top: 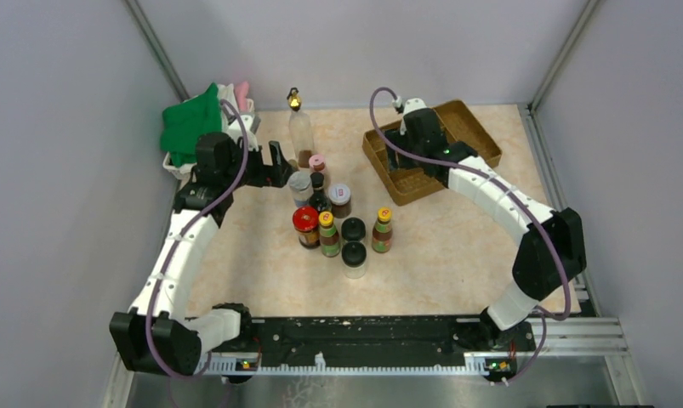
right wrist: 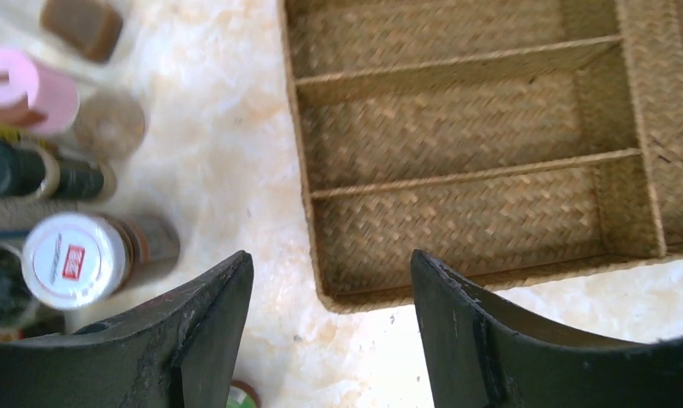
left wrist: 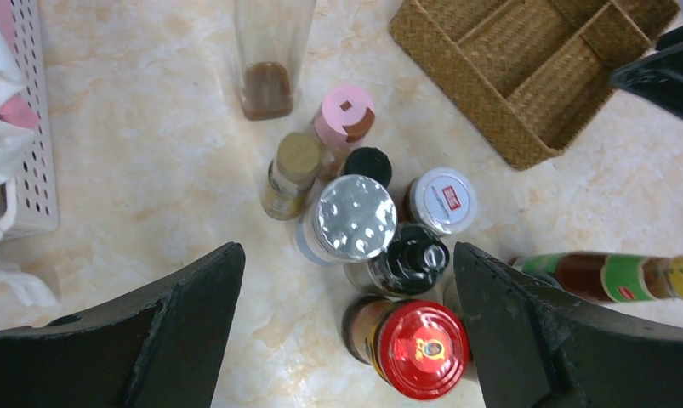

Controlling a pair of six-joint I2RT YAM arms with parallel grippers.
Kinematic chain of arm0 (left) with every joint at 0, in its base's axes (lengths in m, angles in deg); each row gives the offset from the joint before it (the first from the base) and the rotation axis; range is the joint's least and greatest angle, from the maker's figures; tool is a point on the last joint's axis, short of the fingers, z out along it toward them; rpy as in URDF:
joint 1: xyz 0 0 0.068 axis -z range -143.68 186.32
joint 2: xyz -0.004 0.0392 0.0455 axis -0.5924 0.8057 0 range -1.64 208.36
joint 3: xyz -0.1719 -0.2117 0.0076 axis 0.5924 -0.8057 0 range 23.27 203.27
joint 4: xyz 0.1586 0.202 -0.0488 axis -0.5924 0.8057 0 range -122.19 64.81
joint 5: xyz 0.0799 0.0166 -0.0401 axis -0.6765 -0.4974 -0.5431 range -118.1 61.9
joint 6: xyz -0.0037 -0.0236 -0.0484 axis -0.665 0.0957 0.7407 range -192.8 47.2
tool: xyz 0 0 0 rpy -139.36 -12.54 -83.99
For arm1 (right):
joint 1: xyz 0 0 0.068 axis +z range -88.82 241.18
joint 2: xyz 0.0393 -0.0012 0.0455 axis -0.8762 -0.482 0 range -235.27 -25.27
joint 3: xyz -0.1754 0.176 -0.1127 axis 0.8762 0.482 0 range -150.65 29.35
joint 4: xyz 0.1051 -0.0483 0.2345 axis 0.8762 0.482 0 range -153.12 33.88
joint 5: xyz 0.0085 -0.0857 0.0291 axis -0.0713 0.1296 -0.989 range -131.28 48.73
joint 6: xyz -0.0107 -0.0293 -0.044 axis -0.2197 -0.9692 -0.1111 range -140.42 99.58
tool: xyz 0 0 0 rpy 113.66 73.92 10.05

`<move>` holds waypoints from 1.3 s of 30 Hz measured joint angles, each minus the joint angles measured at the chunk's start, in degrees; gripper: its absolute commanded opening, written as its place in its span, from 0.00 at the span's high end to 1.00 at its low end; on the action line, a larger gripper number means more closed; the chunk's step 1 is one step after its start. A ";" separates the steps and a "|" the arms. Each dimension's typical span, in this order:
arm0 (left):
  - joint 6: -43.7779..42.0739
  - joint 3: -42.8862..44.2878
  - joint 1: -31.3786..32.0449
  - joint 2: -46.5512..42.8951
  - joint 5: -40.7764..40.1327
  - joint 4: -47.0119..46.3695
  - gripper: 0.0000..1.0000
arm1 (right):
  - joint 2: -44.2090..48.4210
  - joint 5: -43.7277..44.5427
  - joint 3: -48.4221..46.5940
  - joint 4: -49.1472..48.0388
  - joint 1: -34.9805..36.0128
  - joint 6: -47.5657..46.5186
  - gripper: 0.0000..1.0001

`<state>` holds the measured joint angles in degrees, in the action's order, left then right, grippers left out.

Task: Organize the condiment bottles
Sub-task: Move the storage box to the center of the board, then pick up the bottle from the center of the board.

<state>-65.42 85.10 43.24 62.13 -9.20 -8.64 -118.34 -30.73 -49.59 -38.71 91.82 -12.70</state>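
1. White basket [top: 178, 167], far left of the table, holds a green cloth [top: 189, 123].
2. Left gripper [left wrist: 346, 259]: jaws spread wide, gripping nothing, hovering over the bottle cluster.
3. Condiment bottles [top: 333, 217]: upright and huddled mid-table on the marbled top, left of the tray. The tall clear bottle [top: 300, 127], gold-topped with brown dregs, stands at the back. Pink [left wrist: 344, 115], silver [left wrist: 356, 217], white [left wrist: 442, 200], red [top: 305, 219], black and 2 yellow caps are in front.
4. Brown woven tray [top: 482, 144]: compartmented, far right.
5. Right gripper [right wrist: 331, 259]: jaws apart, nothing between them, above the tray's edge nearest the bottles.
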 measured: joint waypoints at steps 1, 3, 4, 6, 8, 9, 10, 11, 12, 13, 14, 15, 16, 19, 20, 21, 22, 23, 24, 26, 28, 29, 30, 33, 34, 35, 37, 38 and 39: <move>-0.09 0.48 -0.11 1.01 -0.42 -0.28 0.01 | 0.22 0.70 -0.81 0.11 -0.35 0.59 0.32; 0.00 2.12 -1.38 4.20 -0.15 -1.25 0.02 | 0.24 1.49 -1.66 0.04 -1.88 2.12 0.32; 0.22 2.60 -2.21 5.62 -0.31 -2.12 0.03 | 0.24 1.84 -1.62 0.26 -2.80 2.93 0.32; 1.22 2.75 -3.91 7.98 -0.76 -4.44 0.05 | 0.24 2.89 -0.74 0.70 -5.03 4.59 0.32; 2.67 2.89 -4.68 9.81 -1.31 -6.23 0.05 | 0.24 3.87 0.28 0.94 -6.56 5.99 0.33; 3.21 3.06 -4.55 10.71 -1.70 -7.39 0.05 | 0.24 4.50 1.27 1.01 -7.74 6.99 0.33; 3.58 3.21 -4.15 11.72 -2.32 -9.11 0.05 | 0.24 4.92 2.21 0.96 -8.76 7.98 0.33; 3.91 3.37 -3.67 12.85 -2.89 -11.15 0.06 | 0.24 5.18 3.26 0.85 -9.60 8.68 0.34; 4.09 3.52 -3.39 13.90 -3.39 -12.63 0.06 | 0.31 5.42 4.39 0.70 -10.32 9.42 0.34; 4.24 3.91 -3.08 15.32 -3.85 -14.19 0.06 | 0.39 5.55 5.55 0.52 -10.97 9.99 0.34; 4.44 4.50 -2.86 17.09 -4.28 -16.04 0.06 | 0.42 5.73 6.69 0.57 -11.54 10.51 0.34; 4.57 5.05 -2.73 18.73 -4.61 -17.49 0.06 | 0.42 5.86 7.78 0.57 -12.22 10.99 0.34; 4.66 5.55 -2.69 20.22 -4.90 -18.78 0.05 | 0.42 5.90 8.37 0.68 -12.61 11.43 0.34; 4.68 6.82 -2.36 24.76 -5.86 -22.69 0.05 | 0.42 5.90 8.83 0.55 -13.44 11.91 0.34; 4.66 7.19 -2.29 26.03 -6.16 -23.67 0.05 | 0.42 5.90 8.83 0.31 -13.57 11.96 0.34; 4.66 7.63 -2.23 27.23 -6.36 -24.33 0.05 | 0.42 5.90 8.83 0.04 -13.73 11.96 0.34; 4.68 8.04 -2.12 28.20 -6.38 -24.85 0.05 | 0.39 5.86 8.83 -0.13 -13.94 11.96 0.35; 4.70 8.61 -1.99 29.16 -6.38 -25.16 0.05 | 0.35 5.75 8.81 -0.17 -13.94 11.93 0.35; 4.72 8.90 -1.84 29.66 -6.47 -25.49 0.05 | 0.33 5.55 8.81 -0.26 -13.97 11.89 0.35; 4.63 9.01 -1.20 29.99 -7.34 -25.44 0.05 | 0.24 4.52 8.81 -0.42 -13.97 11.78 0.35; 4.37 9.01 -0.11 29.73 -8.81 -25.40 0.04 | 0.17 2.03 8.81 -0.52 -13.94 11.45 0.36; 4.26 8.98 0.52 29.40 -9.68 -24.98 0.04 | 0.13 0.90 8.81 -0.68 -13.88 11.37 0.36; 4.15 8.81 1.16 28.89 -10.45 -24.52 0.04 | 0.09 -0.42 8.85 -0.87 -13.73 11.26 0.36; 4.09 6.40 2.47 24.92 -12.07 -22.56 0.04 | 0.09 -3.89 9.57 -1.60 -12.92 10.73 0.36; 4.11 5.09 2.71 22.84 -12.44 -21.75 0.04 | 0.09 -4.76 9.90 -1.68 -12.48 10.54 0.35; 4.20 3.96 2.80 20.87 -12.59 -21.03 0.04 | 0.09 -5.57 10.32 -1.68 -11.80 10.40 0.34; 4.55 1.81 2.78 16.57 -12.83 -19.21 0.04 | 0.13 -6.99 11.19 -1.68 -10.05 10.25 0.32; 4.66 1.11 2.82 14.88 -12.85 -18.56 0.04 | 0.31 -7.50 11.74 -1.64 -9.07 10.12 0.32; 4.81 0.39 2.93 12.90 -12.87 -17.66 0.04 | 0.59 -7.93 12.24 -1.33 -7.82 9.99 0.31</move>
<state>-60.61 85.49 46.17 75.02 -22.08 -26.30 -117.75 -38.66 -37.35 -40.05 83.99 -2.71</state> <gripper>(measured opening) 0.957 0.674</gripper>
